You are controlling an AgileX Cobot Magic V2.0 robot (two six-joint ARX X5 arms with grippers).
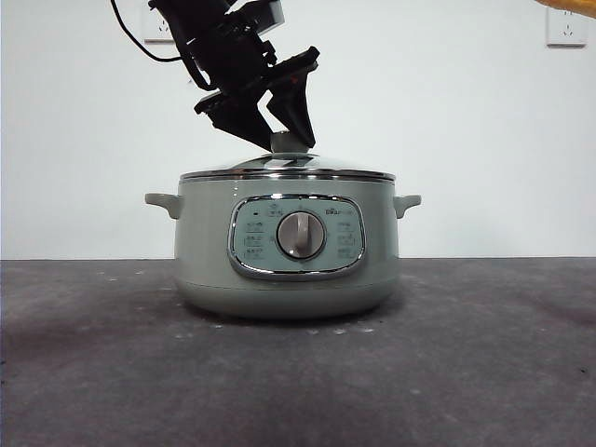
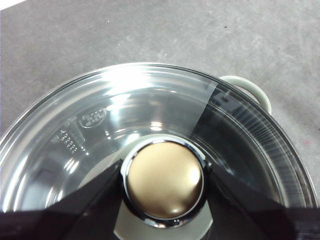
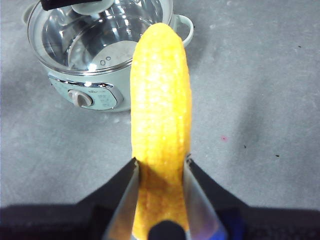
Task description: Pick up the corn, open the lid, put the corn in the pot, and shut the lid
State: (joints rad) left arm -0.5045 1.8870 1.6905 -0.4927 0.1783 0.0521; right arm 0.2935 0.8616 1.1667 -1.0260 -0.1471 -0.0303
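Front view: pot (image 1: 287, 256) sits centre frame on the dark grey table (image 1: 93, 372), control panel and dial (image 1: 301, 235) facing the camera, a small side handle on each flank. Lid (image 1: 287, 171) is on the pot, rim seated all round.

Left gripper (image 1: 284, 126) comes in from the upper left of the front view, black and tilted, tips down at the lid knob (image 1: 291, 142). In the left wrist view the two jaws stand either side of the knob (image 2: 164, 184), right against its chrome collar; they look clamped on it, though actual contact pressure can't be confirmed. Lid glass (image 2: 150, 105) fills most of that frame, one pot handle (image 2: 250, 90) shows at right centre, grey table (image 2: 150, 30) across the top.

Right gripper (image 3: 161, 172) grasps the corn (image 3: 161, 95): jaws pinch the cob's lower end, and the cob runs up the middle of the right wrist frame. It is off the table, held in the air. Pot (image 3: 90, 95) with lid (image 3: 100, 35) sits in the upper left of that frame, well apart from the corn. The black tip of the left gripper (image 3: 70, 4) shows over the lid knob at the top edge.

In the front view only an orange sliver of corn (image 1: 570, 6) shows at the top right corner. Two wall sockets (image 1: 566, 26) on the white wall.
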